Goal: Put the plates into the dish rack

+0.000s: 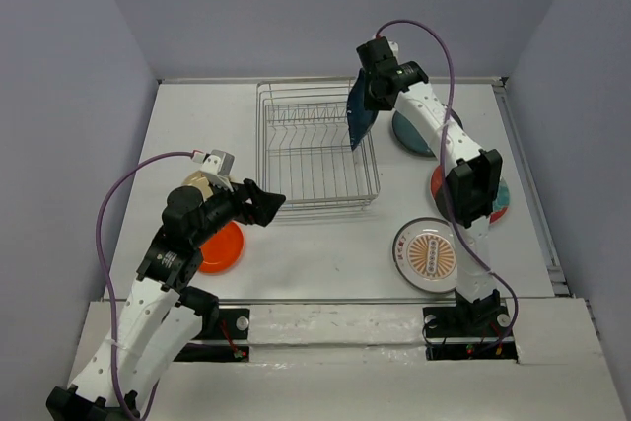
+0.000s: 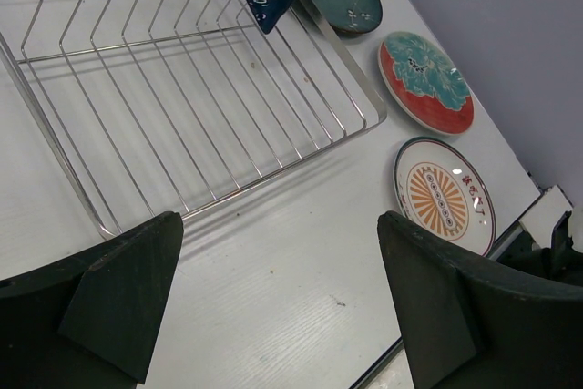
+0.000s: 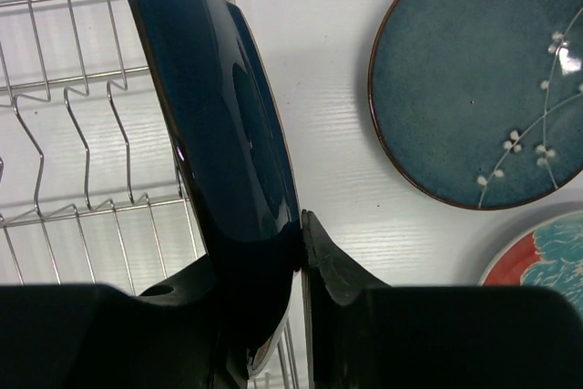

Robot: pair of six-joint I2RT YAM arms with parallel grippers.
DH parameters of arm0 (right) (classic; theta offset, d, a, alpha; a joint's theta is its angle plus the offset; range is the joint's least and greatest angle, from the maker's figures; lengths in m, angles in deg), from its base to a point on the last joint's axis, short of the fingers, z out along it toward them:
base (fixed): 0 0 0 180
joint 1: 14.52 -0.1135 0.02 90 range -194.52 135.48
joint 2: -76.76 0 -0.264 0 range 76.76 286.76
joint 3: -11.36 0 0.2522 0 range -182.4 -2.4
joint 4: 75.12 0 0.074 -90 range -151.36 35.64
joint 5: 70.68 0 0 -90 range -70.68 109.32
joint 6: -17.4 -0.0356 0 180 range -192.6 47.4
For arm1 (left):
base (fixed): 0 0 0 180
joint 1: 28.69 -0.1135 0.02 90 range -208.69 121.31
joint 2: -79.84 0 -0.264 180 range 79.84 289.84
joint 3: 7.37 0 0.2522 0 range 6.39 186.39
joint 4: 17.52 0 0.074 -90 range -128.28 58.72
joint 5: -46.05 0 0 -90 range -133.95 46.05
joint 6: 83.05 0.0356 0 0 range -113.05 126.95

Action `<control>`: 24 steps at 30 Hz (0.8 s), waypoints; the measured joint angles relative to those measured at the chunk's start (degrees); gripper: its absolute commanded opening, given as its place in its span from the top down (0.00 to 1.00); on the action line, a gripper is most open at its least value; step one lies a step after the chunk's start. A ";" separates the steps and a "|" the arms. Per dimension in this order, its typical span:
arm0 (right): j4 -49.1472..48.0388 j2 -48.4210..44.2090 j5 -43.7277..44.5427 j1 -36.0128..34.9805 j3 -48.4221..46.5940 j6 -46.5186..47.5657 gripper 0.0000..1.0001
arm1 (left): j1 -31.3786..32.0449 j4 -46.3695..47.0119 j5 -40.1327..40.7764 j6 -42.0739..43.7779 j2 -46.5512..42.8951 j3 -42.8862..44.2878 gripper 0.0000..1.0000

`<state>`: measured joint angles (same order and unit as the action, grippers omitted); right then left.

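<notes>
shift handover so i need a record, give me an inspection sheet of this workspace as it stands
surface: white table, a few small dark marks
job's things: dish rack holds no plates; dark blue plate held on edge at the rack's right edge; orange plate, cream plate, teal-grey plate, red plate and sunburst plate lie flat on the table
clutter: nothing seen
tools: right tool shut on the dark blue plate; left tool open, empty, by the rack's front left corner
cables: left purple cable and right purple cable loop from the wrists
surroundings: plain grey walls
</notes>
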<state>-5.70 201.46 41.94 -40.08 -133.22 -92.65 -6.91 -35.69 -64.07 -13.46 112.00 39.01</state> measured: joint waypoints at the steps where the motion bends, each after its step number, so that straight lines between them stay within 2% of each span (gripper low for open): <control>1: -0.02 0.13 0.28 -0.04 0.00 -0.33 0.93 | 0.00 0.00 0.00 0.00 0.00 0.00 0.01; 10: 0.61 2.93 4.37 -1.60 -4.31 -1.79 0.93 | 0.00 0.00 0.02 0.00 0.04 0.00 0.01; 24: 0.81 8.48 16.65 -7.13 -11.21 4.26 0.93 | 0.26 0.00 0.07 0.00 0.42 0.00 0.01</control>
<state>-4.89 209.94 58.59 -47.21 -144.44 -88.39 -6.65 -35.69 -64.00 -13.46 112.42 39.01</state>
